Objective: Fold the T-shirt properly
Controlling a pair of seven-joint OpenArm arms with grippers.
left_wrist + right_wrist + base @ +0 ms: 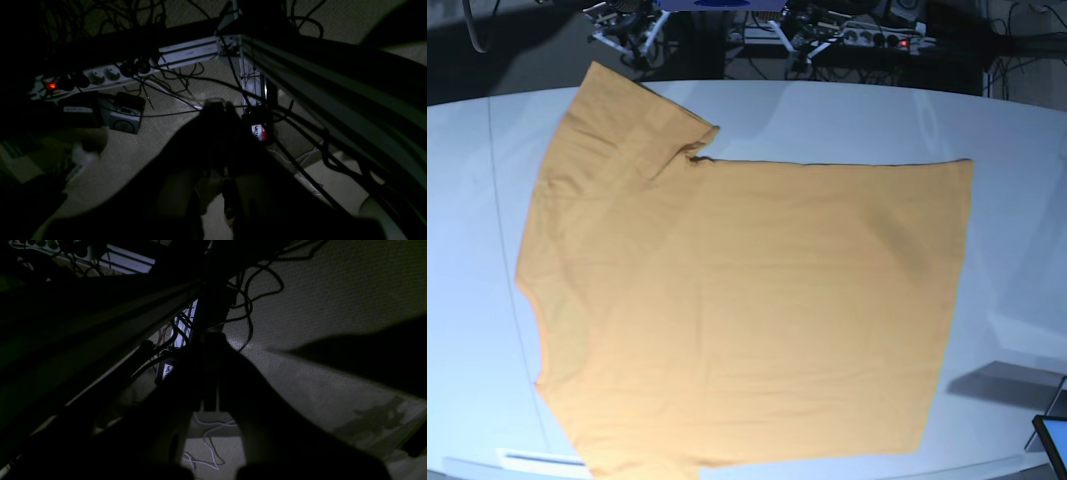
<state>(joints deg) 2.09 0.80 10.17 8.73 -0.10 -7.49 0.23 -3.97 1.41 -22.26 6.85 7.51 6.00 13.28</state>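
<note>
The pale worktop (1017, 200) fills the base view, and the T-shirt (747, 310) lies spread flat across most of it, orange-yellow, one short sleeve reaching toward the far left corner and its straight hem running down the right side. Both arms show at the top edge of that view. Both wrist cameras look down at a carpeted floor (333, 306) in dim light (very little detail survives the dark). The left tool (217, 110) hangs over the carpet with its jaws drawn together, holding nothing. The right tool (213, 340) is likewise pinched closed and empty. A white power strip (100, 75) with a lit red switch lies among loose black cables (186, 71).
</note>
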